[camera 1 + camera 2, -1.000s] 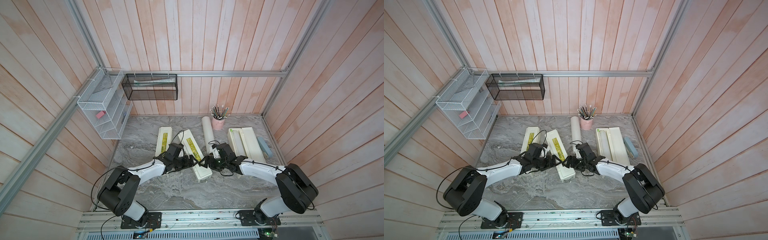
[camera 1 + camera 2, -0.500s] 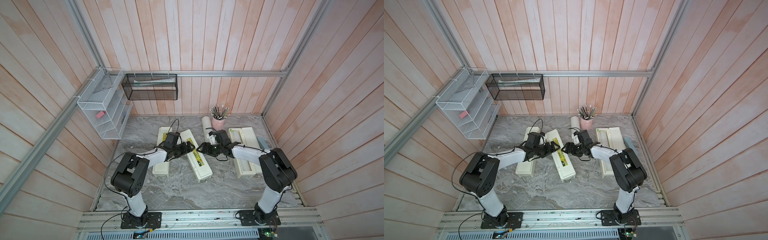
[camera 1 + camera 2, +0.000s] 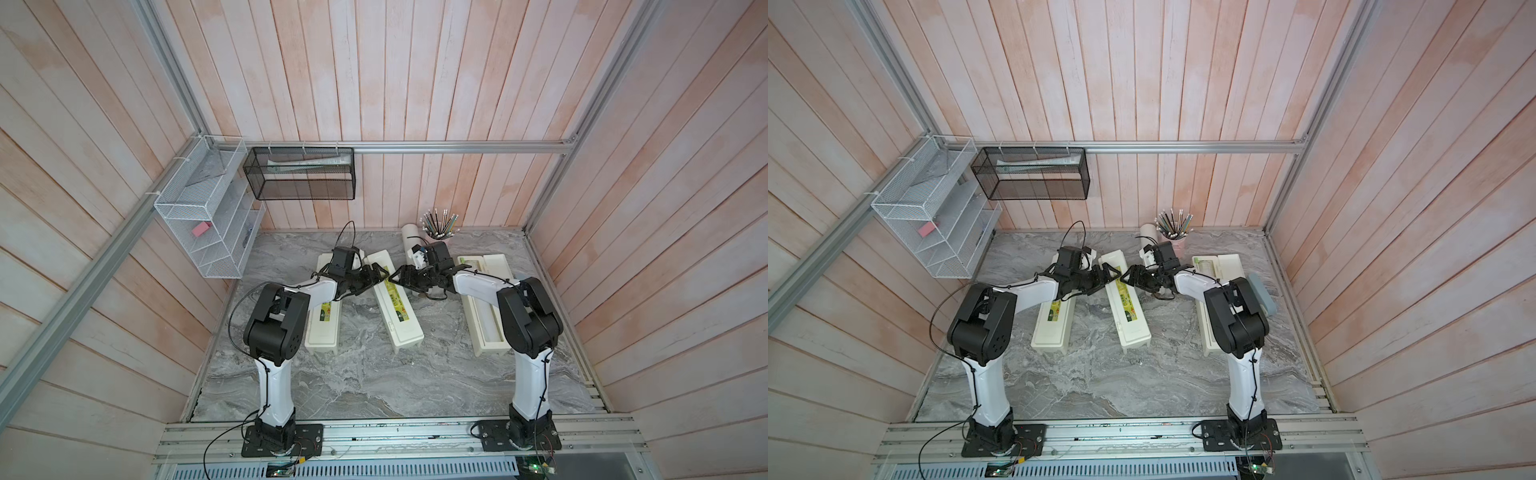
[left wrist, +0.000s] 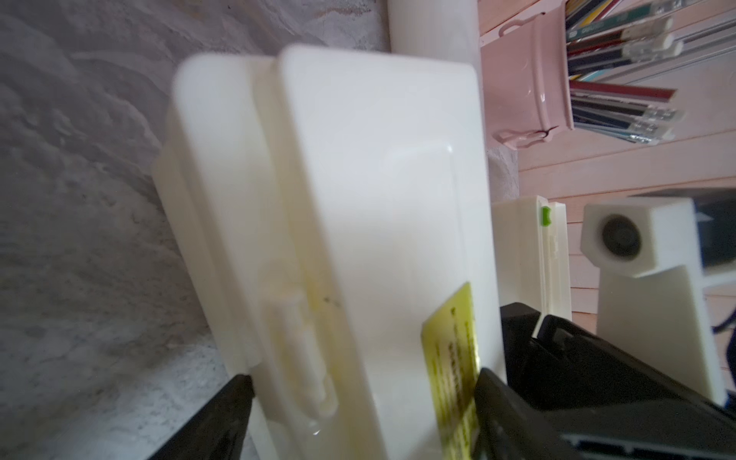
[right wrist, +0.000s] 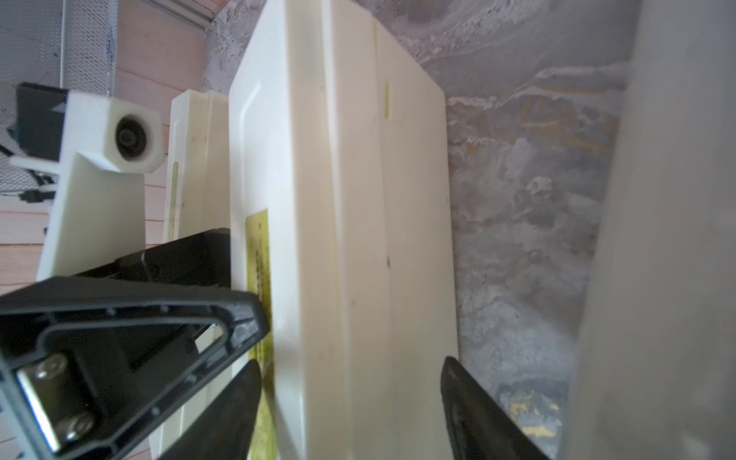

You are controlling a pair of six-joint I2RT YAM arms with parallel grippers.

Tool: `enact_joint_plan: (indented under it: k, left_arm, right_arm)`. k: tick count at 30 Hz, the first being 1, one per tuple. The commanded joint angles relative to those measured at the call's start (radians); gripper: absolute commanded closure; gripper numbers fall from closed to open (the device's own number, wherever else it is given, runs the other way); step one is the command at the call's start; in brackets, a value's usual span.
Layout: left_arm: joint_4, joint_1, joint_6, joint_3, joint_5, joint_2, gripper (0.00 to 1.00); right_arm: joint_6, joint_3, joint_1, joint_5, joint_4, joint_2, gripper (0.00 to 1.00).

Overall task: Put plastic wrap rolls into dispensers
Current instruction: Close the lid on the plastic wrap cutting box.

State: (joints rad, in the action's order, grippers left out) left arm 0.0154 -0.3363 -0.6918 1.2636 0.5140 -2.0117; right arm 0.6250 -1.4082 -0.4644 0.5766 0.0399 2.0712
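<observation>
Three cream dispensers lie on the marble top. The left dispenser [image 3: 324, 328] [image 3: 1052, 328] and the middle dispenser [image 3: 401, 309] [image 3: 1129, 309] have their lids down. The right dispenser [image 3: 484, 328] [image 3: 1221, 259] lies open. My left gripper [image 3: 381, 271] [image 4: 362, 398] and my right gripper [image 3: 395, 279] [image 5: 350, 398] meet at the middle dispenser's [image 4: 358, 199] [image 5: 338, 199] far end. Each is open, with its jaws on either side of the box. A white plastic wrap roll [image 3: 409, 235] [image 3: 1148, 232] [image 4: 434, 28] lies just behind the right wrist, mostly hidden.
A pink pencil cup [image 3: 440, 237] [image 3: 1177, 245] stands at the back beside the roll. A grey-blue object [image 3: 1260, 293] lies right of the open dispenser. A white wire shelf [image 3: 208, 232] and a black mesh basket [image 3: 301, 174] hang on the left and back walls.
Both grippers have moved from the middle dispenser's midsection towards its far end. The right jaws have narrowed around it.
</observation>
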Motion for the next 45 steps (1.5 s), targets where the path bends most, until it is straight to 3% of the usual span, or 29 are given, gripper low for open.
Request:
enact_joint_plan:
  k: [1, 5, 13, 26, 29, 33, 38, 45]
  left_arm:
    - [-0.149, 0.003, 0.047, 0.013, -0.058, -0.086, 0.14]
    - [-0.158, 0.001, 0.059, 0.024, -0.036, -0.094, 0.17]
    - [-0.198, -0.02, 0.099, 0.009, -0.023, -0.093, 0.2]
    - [-0.101, -0.12, 0.022, -0.293, -0.041, 0.107, 0.2]
    - [-0.107, -0.126, 0.018, -0.342, -0.051, 0.166, 0.19]
    - [-0.152, -0.124, 0.048, -0.329, -0.09, 0.183, 0.19]
    - [-0.166, -0.122, 0.051, -0.324, -0.084, 0.171, 0.19]
    - [-0.155, -0.127, 0.041, -0.348, -0.073, 0.166, 0.19]
  right_arm:
    - [-0.004, -0.034, 0.01, -0.018, 0.055, 0.066, 0.34]
    - [0.021, 0.022, -0.023, -0.027, 0.042, 0.037, 0.42]
    - [0.16, 0.256, -0.086, 0.041, -0.11, -0.039, 0.47]
    - [0.377, 0.584, -0.254, -0.008, -0.336, -0.24, 0.48]
    - [0.379, 0.603, -0.281, -0.082, -0.293, -0.297, 0.48]
    - [0.328, 0.576, -0.235, -0.197, -0.205, -0.34, 0.4]
    - [0.287, 0.5, -0.144, -0.218, -0.179, -0.333, 0.28]
    - [0.251, 0.371, -0.073, -0.213, -0.129, -0.296, 0.26]
